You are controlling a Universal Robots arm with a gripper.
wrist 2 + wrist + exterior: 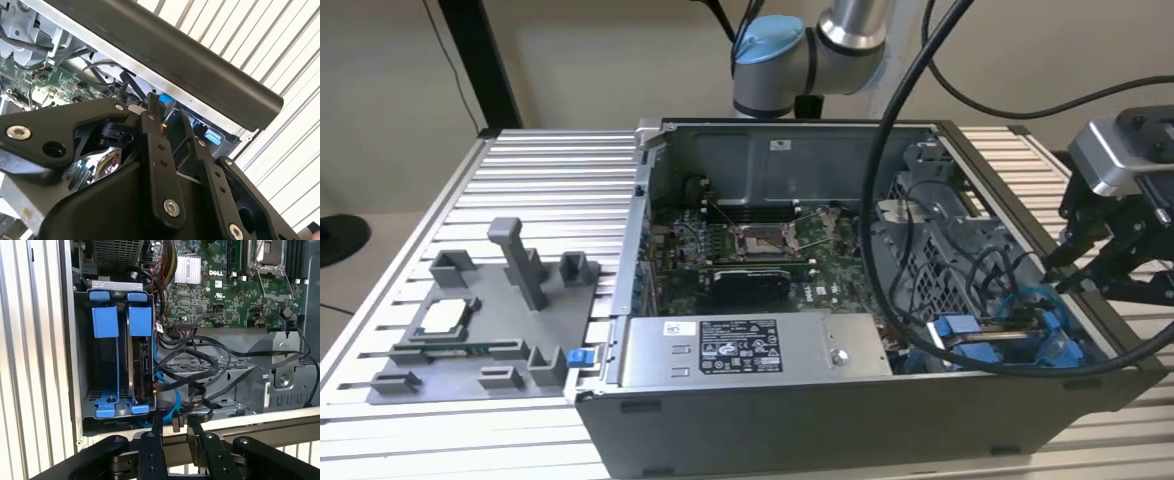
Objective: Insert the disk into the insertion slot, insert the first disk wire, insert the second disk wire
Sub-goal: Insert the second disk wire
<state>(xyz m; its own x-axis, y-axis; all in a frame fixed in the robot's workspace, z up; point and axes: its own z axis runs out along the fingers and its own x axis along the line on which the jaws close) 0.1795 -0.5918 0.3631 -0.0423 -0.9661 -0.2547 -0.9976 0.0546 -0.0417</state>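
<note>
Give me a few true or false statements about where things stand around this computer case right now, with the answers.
1. The computer case lies open on a ribbed metal table. True.
2. The disk sits inside the insertion slot. True.
3. The gripper hovers above the grey fixture. False: the grey fixture is at the exterior view's left, while the gripper is at the case's right edge, by the insertion slot.
4. The power-supply box lies outside the case on the table. False: it sits inside the case, along its near wall.
5. A blue cable runs beside the insertion slot. True.
</note>
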